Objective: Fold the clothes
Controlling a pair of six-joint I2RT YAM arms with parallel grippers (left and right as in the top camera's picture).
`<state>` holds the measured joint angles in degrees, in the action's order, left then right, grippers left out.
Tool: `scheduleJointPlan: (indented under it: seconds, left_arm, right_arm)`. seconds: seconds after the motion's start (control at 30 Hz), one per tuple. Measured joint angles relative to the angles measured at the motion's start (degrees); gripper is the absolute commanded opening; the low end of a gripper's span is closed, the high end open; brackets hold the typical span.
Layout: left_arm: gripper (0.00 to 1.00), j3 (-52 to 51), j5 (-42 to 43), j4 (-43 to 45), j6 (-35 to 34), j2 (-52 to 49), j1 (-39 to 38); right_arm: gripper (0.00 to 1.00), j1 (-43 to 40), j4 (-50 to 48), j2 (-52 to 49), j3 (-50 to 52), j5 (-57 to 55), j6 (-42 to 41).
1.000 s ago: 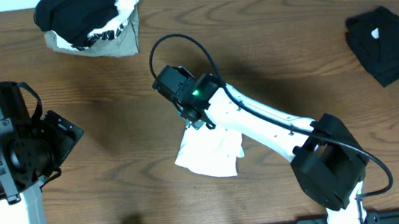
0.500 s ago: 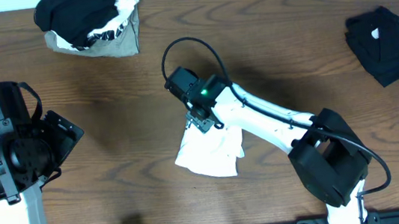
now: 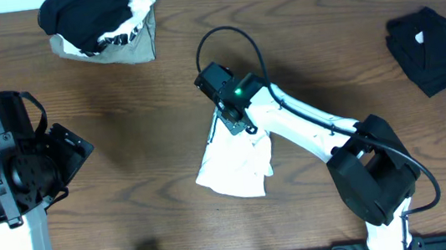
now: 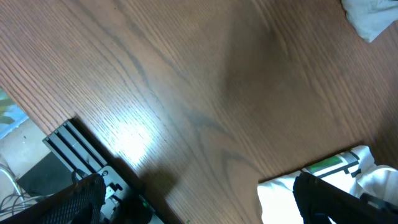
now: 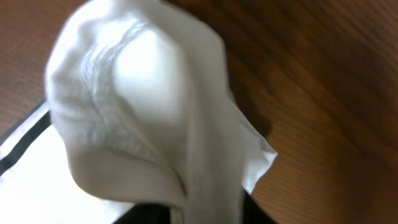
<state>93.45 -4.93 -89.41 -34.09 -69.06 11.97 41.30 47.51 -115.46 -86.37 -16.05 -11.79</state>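
Right gripper (image 3: 225, 126): jaws closed on an upper edge of the shirt (image 3: 236, 164). This is judged from the cloth drawn into a narrow peak at the fingers and, in the wrist view, bunched in a rounded hump close to the lens. Likely purpose: raising one edge so the garment can be spread or laid over itself.

Shirt: lies mid-table (image 3: 118, 95), crumpled, the remainder slack on the wood. Material is thin, soft white knit with shallow creases; a puckered seam runs along the hump.

Left gripper (image 4: 199, 190): fingers well apart, holding nothing, over bare wood at the left side, apparently in reserve.

Pile (image 3: 98, 25): black, white-printed and olive-grey cloth heaped at the far left, unfolded.

Black garment (image 3: 433, 50): at the far right, flattened into a compact block, well apart from the shirt.

Table: dark wood grain, slight sheen
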Motion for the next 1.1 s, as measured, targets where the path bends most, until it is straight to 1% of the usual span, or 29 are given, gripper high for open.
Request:
scheduleJointPlan:
  seconds: [0.1,0.27,0.47,0.57,0.63,0.87,0.97,1.1]
  left_arm:
    - [0.98,0.0,0.0,0.0,0.0,0.0,0.0]
    - [0.98,0.0,0.0,0.0,0.0,0.0,0.0]
    - [0.98,0.0,0.0,0.0,0.0,0.0,0.0]
    - [0.98,0.0,0.0,0.0,0.0,0.0,0.0]
    - [0.98,0.0,0.0,0.0,0.0,0.0,0.0]
    - [0.98,0.0,0.0,0.0,0.0,0.0,0.0]
    - [0.98,0.0,0.0,0.0,0.0,0.0,0.0]
    - [0.98,0.0,0.0,0.0,0.0,0.0,0.0]
  right_arm:
    - [0.2,-0.3,0.3,0.0,0.0,-0.2,-0.9]
    - [0.11,-2.2,2.0,0.0,0.0,-0.2,-4.0]
    - [0.09,-6.3,4.2,0.0,0.0,1.6,-6.9]
    - [0.11,-8.1,5.9,0.0,0.0,2.7,-9.4]
    - [0.13,-9.1,6.8,0.0,0.0,3.5,-11.0]
    - [0.07,-12.0,11.7,0.0,0.0,4.6,-17.5]
    - [0.13,-13.7,13.6,0.0,0.0,4.5,-20.7]
    - [0.19,-15.8,15.6,0.4,0.0,3.7,-23.1]
